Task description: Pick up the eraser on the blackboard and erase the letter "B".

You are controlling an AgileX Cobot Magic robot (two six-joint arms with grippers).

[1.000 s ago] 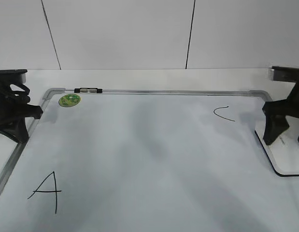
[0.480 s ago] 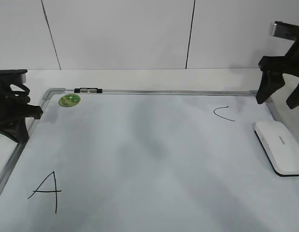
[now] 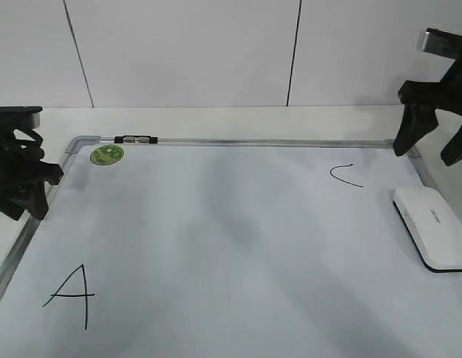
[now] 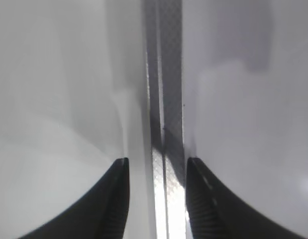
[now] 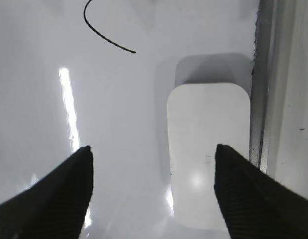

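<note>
Eraser (image 3: 432, 227) flat on blackboard (image 3: 231, 246)

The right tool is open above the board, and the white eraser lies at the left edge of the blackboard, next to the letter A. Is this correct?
Not quite. The eraser lies at the right edge of the blackboard, near the curved mark, not the A. The exterior view shows it. The right tool is indeed open above it.

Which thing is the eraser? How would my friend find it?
Find the big pale whiteboard with the grey metal frame. Go to its right edge, just past the small curved black marker stroke. The eraser is the white rounded plastic block with a thin dark underside, the only solid block lying on the board.
</note>
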